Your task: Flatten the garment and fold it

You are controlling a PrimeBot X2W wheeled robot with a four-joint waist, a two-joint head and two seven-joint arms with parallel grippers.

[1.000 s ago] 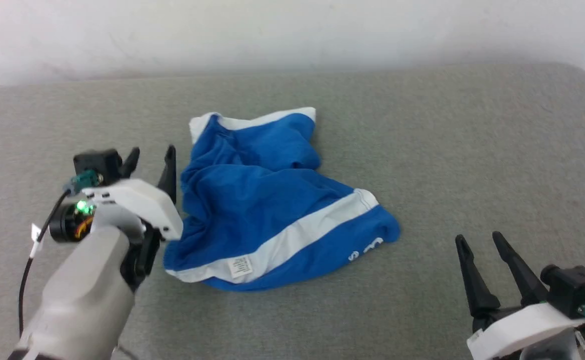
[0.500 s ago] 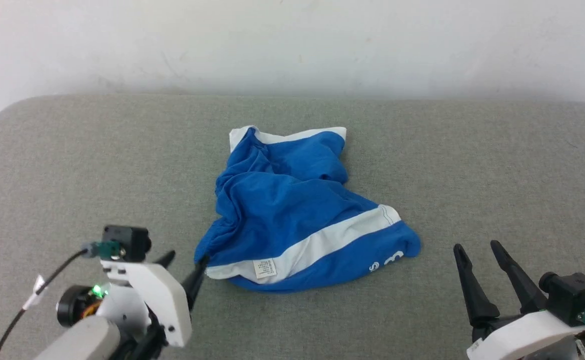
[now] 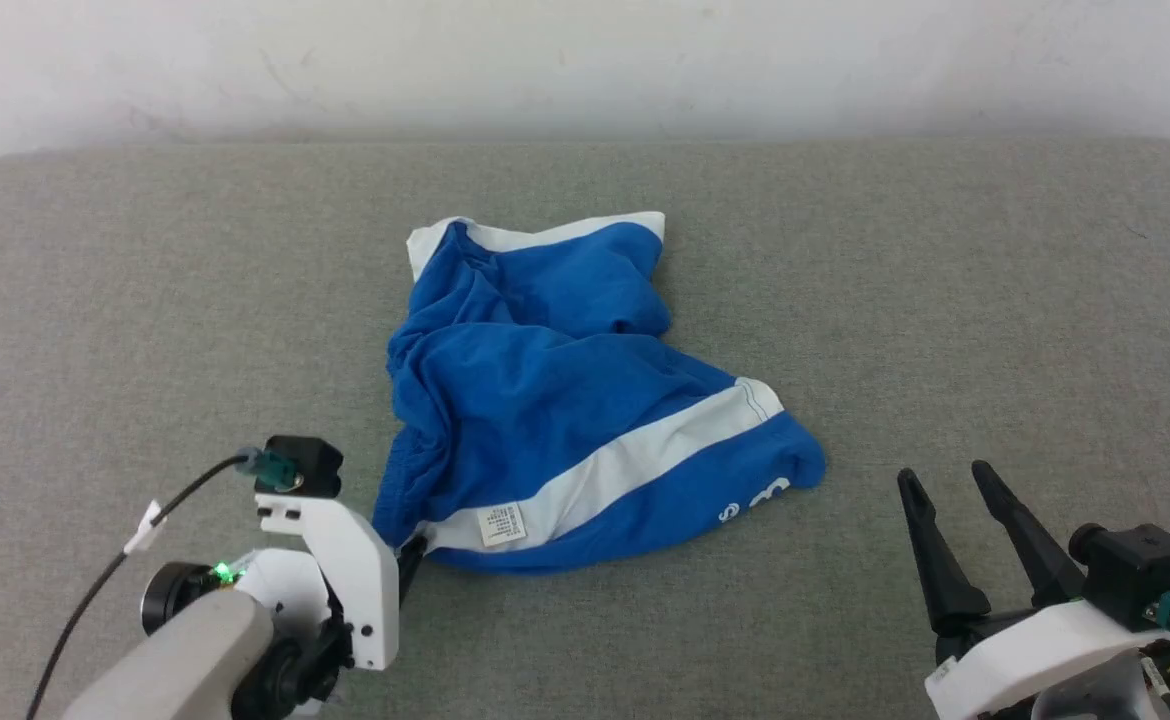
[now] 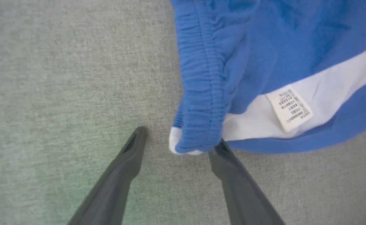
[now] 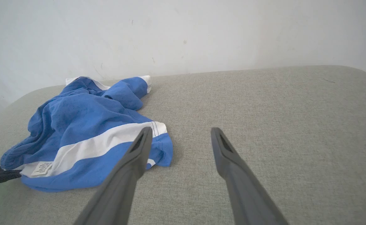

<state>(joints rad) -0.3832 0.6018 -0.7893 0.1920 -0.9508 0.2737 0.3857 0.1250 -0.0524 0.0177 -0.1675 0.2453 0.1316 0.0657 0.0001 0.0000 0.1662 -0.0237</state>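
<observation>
The garment (image 3: pixel 565 400), bright blue shorts with white stripes, lies crumpled in the middle of the grey padded surface, its small white tag (image 3: pixel 502 525) facing up near the front edge. My left gripper (image 3: pixel 390 550) sits at its near-left corner. In the left wrist view that gripper (image 4: pixel 180 137) is open, and the gathered waistband corner of the garment (image 4: pixel 264 47) lies between its fingertips, touching the right-hand one. My right gripper (image 3: pixel 945 485) stands open at the lower right, apart from the cloth. In the right wrist view its gripper (image 5: pixel 181 129) is empty, with the garment (image 5: pixel 86 125) to the left.
The grey padded surface (image 3: pixel 945 300) runs back to a white wall (image 3: pixel 585 60). Its rounded corners show at the far left and far right. Bare grey padding lies on both sides of the shorts and in front of them.
The head camera has shifted between frames. My left gripper has drawn back from beside the garment's left edge to its near-left corner. The right gripper has stayed put, and the garment keeps its shape.
</observation>
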